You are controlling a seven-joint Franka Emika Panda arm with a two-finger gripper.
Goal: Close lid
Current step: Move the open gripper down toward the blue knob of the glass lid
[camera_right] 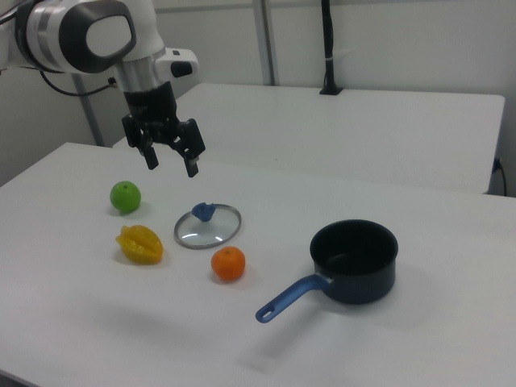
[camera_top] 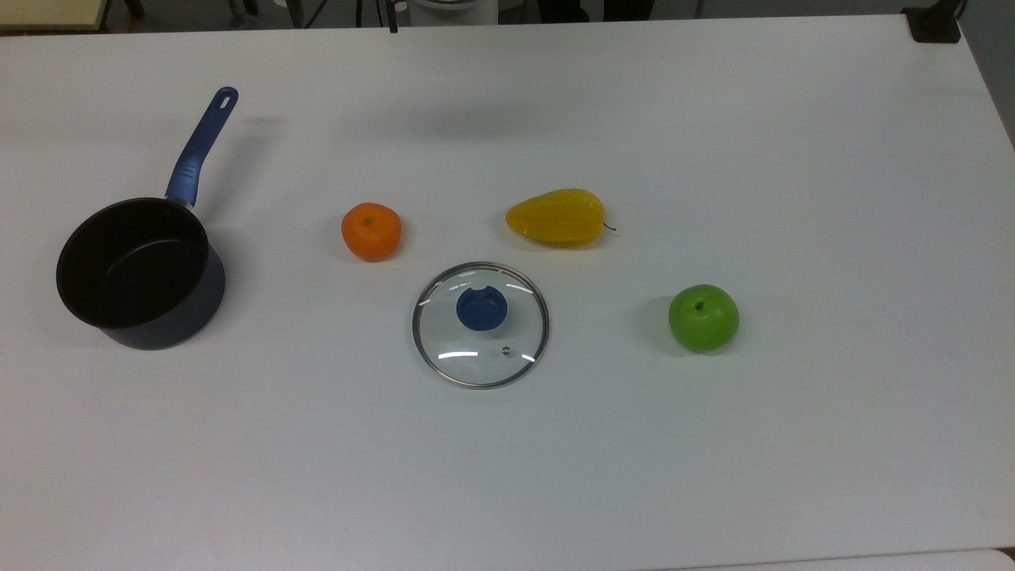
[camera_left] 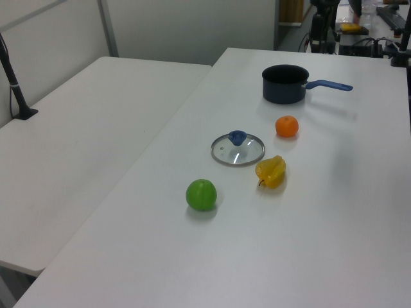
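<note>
While the lid [camera_top: 480, 325] is lying flat on the table [camera_top: 714, 460] between the orange [camera_top: 371, 231] and apple [camera_top: 703, 317], your end effector [camera_right: 170, 158] is hovering above with fingers apart. You're probably handling rigid, breakable, slippery glass; be taking its blue knob [camera_top: 481, 308]. The pot [camera_top: 139, 272] is sitting empty, well apart.

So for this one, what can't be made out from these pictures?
- Arm behind the gripper: cut off by the right view's left and top edges.
- Pan floor: hidden by its near wall in the left view.
- Lid vent hole: too small in the left and right views.
- Items beyond the table: cropped by the top view's upper edge.
</note>
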